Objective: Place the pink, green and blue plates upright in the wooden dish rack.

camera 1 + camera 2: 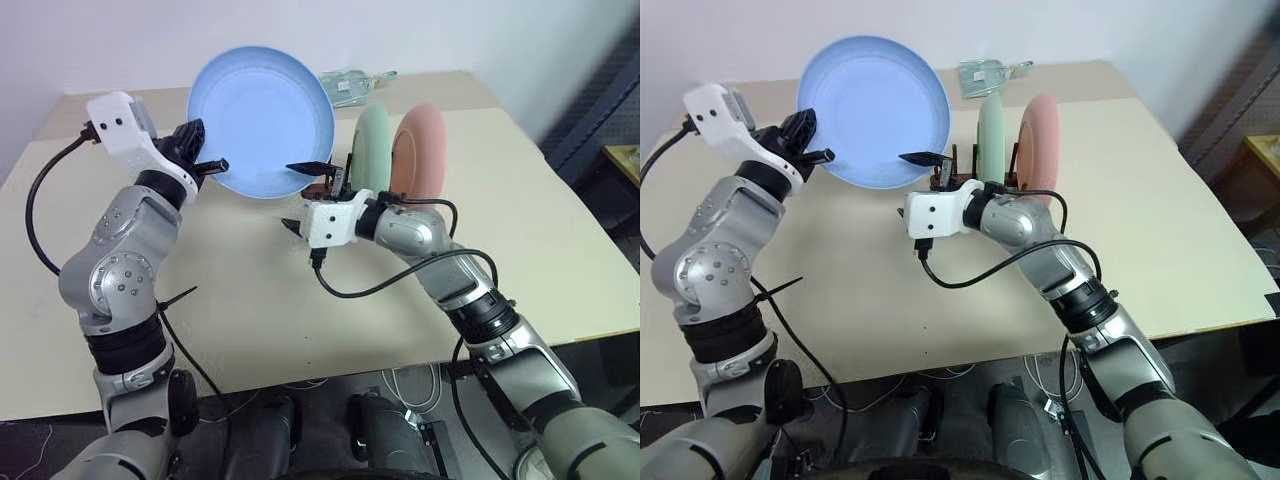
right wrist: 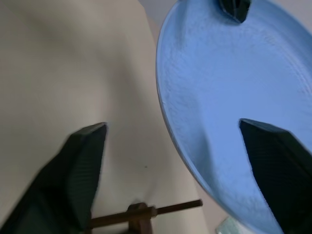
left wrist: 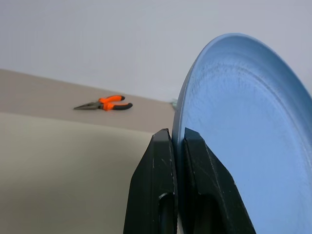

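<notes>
The blue plate (image 1: 262,120) is held up on edge above the table, its hollow face towards me. My left gripper (image 1: 205,162) is shut on its left rim; the left wrist view shows both fingers (image 3: 156,165) pinching the blue plate's (image 3: 243,146) rim. My right gripper (image 1: 318,178) stands open at the plate's lower right rim, with the rim (image 2: 168,112) between its spread fingers (image 2: 83,165). The green plate (image 1: 372,148) and pink plate (image 1: 420,150) stand upright side by side in the wooden dish rack (image 1: 328,190), just right of the right gripper. The rack is mostly hidden.
The beige table (image 1: 250,300) stretches wide in front and to the right. A clear plastic item (image 1: 355,85) lies at the back behind the plates. Orange-handled pliers (image 3: 105,103) lie on the table's far part. A dark frame (image 1: 600,110) stands off the right edge.
</notes>
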{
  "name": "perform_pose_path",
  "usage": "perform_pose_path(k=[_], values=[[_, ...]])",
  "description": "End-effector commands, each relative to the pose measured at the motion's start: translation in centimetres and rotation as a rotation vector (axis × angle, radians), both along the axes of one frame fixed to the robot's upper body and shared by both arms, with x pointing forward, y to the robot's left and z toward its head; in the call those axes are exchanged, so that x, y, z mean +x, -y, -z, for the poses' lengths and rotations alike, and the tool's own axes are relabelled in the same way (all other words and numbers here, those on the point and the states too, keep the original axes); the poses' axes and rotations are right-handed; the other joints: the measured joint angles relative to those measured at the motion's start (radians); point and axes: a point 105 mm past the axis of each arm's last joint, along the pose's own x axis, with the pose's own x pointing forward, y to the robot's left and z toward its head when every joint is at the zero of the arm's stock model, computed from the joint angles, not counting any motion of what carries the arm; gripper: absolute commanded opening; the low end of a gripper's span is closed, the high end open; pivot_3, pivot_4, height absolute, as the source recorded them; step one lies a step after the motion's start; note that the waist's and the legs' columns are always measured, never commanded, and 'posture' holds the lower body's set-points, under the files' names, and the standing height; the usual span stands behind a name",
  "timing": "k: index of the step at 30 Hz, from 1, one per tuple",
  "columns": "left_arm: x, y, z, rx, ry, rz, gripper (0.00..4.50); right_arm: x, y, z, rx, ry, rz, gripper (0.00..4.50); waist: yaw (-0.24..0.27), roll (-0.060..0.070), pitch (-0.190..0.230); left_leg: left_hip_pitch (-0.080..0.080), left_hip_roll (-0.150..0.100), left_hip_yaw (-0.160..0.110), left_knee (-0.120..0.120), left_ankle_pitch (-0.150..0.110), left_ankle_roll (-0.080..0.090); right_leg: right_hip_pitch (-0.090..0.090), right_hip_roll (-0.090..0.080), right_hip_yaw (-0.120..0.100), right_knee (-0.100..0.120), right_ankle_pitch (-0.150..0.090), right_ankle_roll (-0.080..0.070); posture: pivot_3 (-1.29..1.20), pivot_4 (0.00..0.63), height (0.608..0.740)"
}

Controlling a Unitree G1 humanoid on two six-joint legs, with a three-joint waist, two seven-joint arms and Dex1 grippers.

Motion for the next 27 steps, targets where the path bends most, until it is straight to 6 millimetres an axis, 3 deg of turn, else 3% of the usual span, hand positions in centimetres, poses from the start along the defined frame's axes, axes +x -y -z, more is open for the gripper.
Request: perform_pose_path(k=[1, 6, 7, 9, 15, 16, 19, 22, 25, 27], values=[[-1.0, 0.6, -1.8, 0.021, 0.074, 0.037, 0.00, 0.0, -0.5, -1.4, 0.019, 0.065, -0.011, 2.66, 0.003, 0.000, 0.000, 0.000, 0.000, 0.000, 0.000, 0.000, 0.000, 0.000, 0.000, 0.000, 0.000, 0.000, 0.000, 0.00, 0.150, 0.740], [-1.1, 0.7, -1.0, 0.007, 0.050, 0.065, 0.00, 0.3, -0.5, -1.4, 0.007, 0.090, 0.005, 0.12, 0.001, 0.000, 0.000, 0.000, 0.000, 0.000, 0.000, 0.000, 0.000, 0.000, 0.000, 0.000, 0.000, 0.000, 0.000, 0.00, 0.150, 0.740], [-1.2, 0.8, -0.9, 0.007, 0.049, 0.072, 0.33, 0.3, -0.4, -1.5, 0.005, 0.096, 0.009, 0.01, 0.001, 0.000, 0.000, 0.000, 0.000, 0.000, 0.000, 0.000, 0.000, 0.000, 0.000, 0.000, 0.000, 0.000, 0.000, 0.00, 0.150, 0.740], [-1.3, 0.7, -1.1, -0.018, 0.061, 0.079, 1.02, 0.3, -0.5, -1.5, 0.001, 0.114, 0.013, 0.00, 0.001, 0.000, 0.000, 0.000, 0.000, 0.000, 0.000, 0.000, 0.000, 0.000, 0.000, 0.000, 0.000, 0.000, 0.000, 0.00, 0.150, 0.740], [-1.2, -1.0, -2.7, -0.112, 0.132, -0.002, 4.16, 0.1, -0.7, -1.6, -0.004, 0.134, 0.006, 0.00, 0.001, 0.000, 0.000, 0.000, 0.000, 0.000, 0.000, 0.000, 0.000, 0.000, 0.000, 0.000, 0.000, 0.000, 0.000, 0.00, 0.150, 0.740], [-1.2, -2.9, -3.1, -0.062, 0.158, -0.104, 4.47, -0.1, -0.7, -1.6, -0.003, 0.140, -0.001, 0.00, 0.001, 0.000, 0.000, 0.000, 0.000, -0.001, 0.000, 0.000, 0.000, 0.000, 0.001, 0.000, 0.000, 0.000, 0.000, 0.00, 0.150, 0.740], [-1.7, -7.5, -3.7, 0.036, 0.203, -0.330, 4.47, -0.7, -0.7, -1.7, 0.026, 0.144, -0.023, 0.00, -0.004, 0.000, 0.000, 0.000, 0.000, 0.000, 0.000, 0.000, -0.001, 0.000, 0.001, 0.001, 0.000, 0.000, 0.000, 0.00, 0.150, 0.740], [-1.7, -9.9, -1.7, 0.259, 0.153, -0.449, 4.47, -1.5, -0.4, -2.5, 0.103, 0.123, -0.051, 0.00, -0.003, 0.001, 0.000, 0.000, 0.000, 0.000, -0.002, 0.000, -0.002, -0.001, 0.003, 0.002, 0.000, 0.000, -0.001, 0.00, 0.150, 0.740], [-1.7, -9.6, 1.3, 0.436, 0.108, -0.426, 4.47, -2.5, 0.0, -4.0, 0.237, 0.070, -0.096, 0.00, 0.003, 0.001, 0.000, 0.000, 0.000, 0.000, -0.003, 0.000, -0.001, -0.001, 0.003, 0.003, -0.001, 0.000, -0.001, 0.00, 0.150, 0.740], [-1.8, -8.2, 3.9, 0.486, 0.077, -0.338, 4.47, -3.3, 0.3, -5.3, 0.372, -0.013, -0.135, 0.00, 0.006, 0.001, 0.001, 0.000, 0.000, -0.001, -0.002, 0.000, -0.001, 0.000, 0.002, 0.003, -0.001, 0.000, -0.001, 0.00, 0.150, 0.740]])
